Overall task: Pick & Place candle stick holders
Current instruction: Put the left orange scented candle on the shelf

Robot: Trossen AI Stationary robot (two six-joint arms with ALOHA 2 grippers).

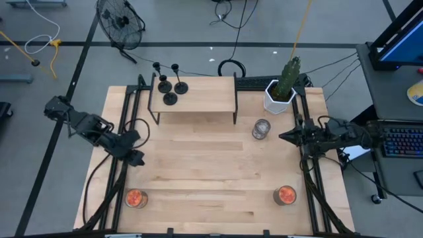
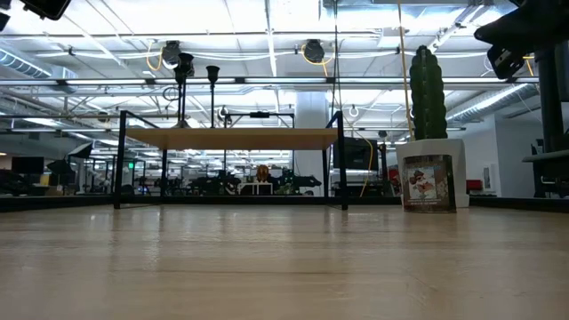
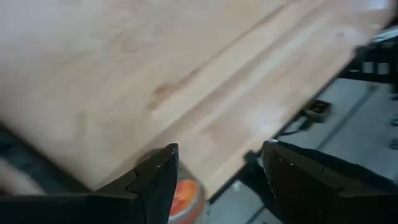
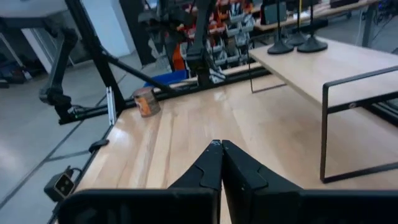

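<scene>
1. three candle stick holders (image 1: 170,86) stand upright on the raised shelf (image 1: 205,96), upper centre-left of the high view.
2. left end effector (image 1: 137,158), part open and empty, sits lower left of them, nearer.
3. right end effector (image 1: 283,137) is closed, empty.

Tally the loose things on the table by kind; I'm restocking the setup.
Candle stick holders, on the raised shelf: 3
Orange-filled jars, one left front, one right front: 2
Clear glass jar: 1
Potted cactus: 1
Total: 7
</scene>
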